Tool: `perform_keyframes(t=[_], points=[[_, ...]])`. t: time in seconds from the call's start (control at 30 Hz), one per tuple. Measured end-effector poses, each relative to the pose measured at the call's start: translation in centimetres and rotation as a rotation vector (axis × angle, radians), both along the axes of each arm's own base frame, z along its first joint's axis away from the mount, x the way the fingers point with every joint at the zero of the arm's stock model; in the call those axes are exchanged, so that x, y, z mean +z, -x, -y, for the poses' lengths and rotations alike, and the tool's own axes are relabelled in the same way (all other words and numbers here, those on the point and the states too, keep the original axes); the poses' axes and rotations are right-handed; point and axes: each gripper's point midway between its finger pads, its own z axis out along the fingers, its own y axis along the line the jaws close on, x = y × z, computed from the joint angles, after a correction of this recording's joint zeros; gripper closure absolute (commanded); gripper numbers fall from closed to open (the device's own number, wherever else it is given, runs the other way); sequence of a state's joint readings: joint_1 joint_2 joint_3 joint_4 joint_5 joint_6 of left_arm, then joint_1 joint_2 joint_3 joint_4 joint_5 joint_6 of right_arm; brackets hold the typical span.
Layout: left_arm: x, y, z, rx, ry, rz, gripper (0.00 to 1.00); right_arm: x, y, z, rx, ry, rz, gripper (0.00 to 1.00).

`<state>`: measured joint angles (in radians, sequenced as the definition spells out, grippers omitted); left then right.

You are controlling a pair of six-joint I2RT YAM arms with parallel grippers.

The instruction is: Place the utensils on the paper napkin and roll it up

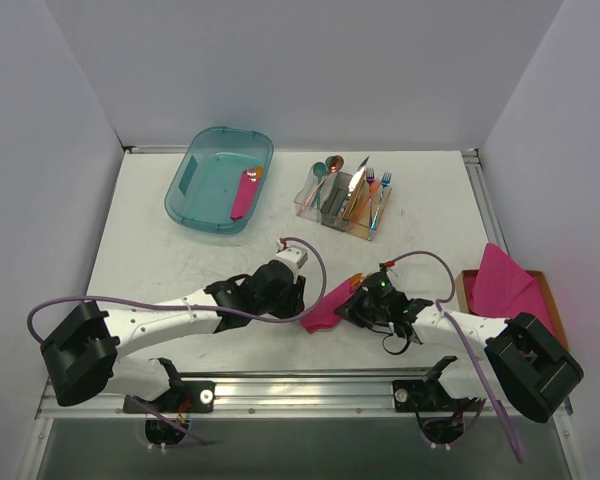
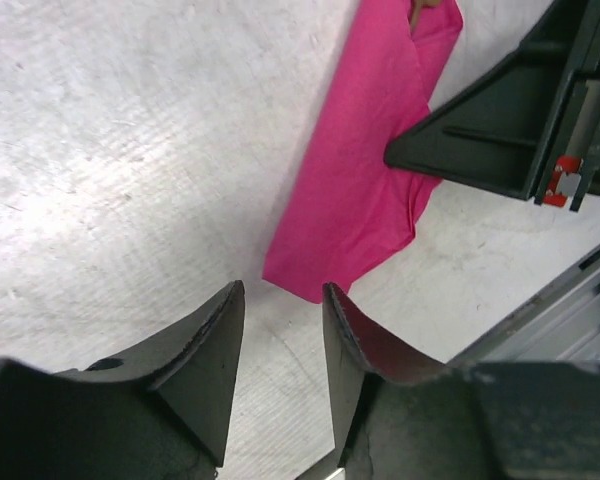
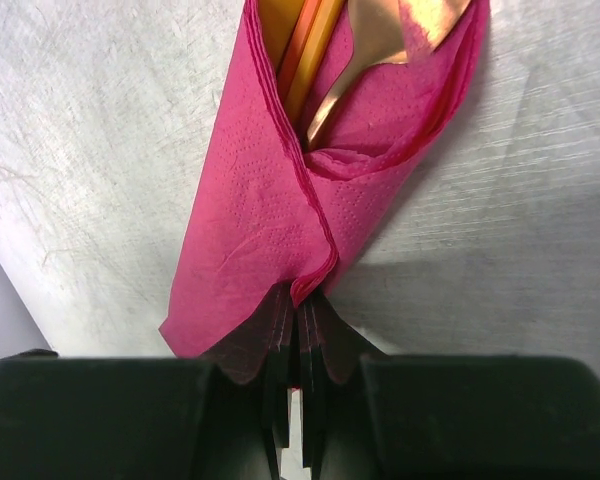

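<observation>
Napkin (image 1: 330, 305) lies rolled on the table (image 1: 170, 260) at 6 o'clock, long axis toward 1 o'clock. Utensils (image 3: 375, 40) are inside, with copper ends showing at the 1 o'clock end. Right gripper (image 3: 298, 312), on the roll's 3 o'clock side, is clenched on the napkin's outer fold. Left gripper (image 2: 283, 340), on its 9 o'clock side, is released: fingers parted, nothing between them, just off the roll's corner. Teal tub (image 1: 210, 165) at 11 o'clock, cutlery caddy (image 1: 332, 215) at 12.
</observation>
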<state>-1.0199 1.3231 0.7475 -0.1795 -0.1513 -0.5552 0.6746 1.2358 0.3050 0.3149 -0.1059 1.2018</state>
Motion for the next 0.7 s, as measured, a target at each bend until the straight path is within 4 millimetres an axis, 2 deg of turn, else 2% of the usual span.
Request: perform_keyframes(t=[0.17, 0.53, 0.7], points=[[0.2, -1.1, 0.1, 0.013, -0.053, 0.023, 0.34, 0.0, 0.0, 0.4, -0.006, 0.017, 0.005, 1.00], [-4.6, -2.0, 1.9, -0.043, -0.174, -0.036, 0.30, 0.0, 0.0, 0.7, 0.002, 0.041, 0.017, 1.00], [-5.2, -2.2, 2.5, -0.066, -0.169, -0.037, 0.30, 0.0, 0.0, 0.9, 0.003, 0.051, 0.020, 1.00]])
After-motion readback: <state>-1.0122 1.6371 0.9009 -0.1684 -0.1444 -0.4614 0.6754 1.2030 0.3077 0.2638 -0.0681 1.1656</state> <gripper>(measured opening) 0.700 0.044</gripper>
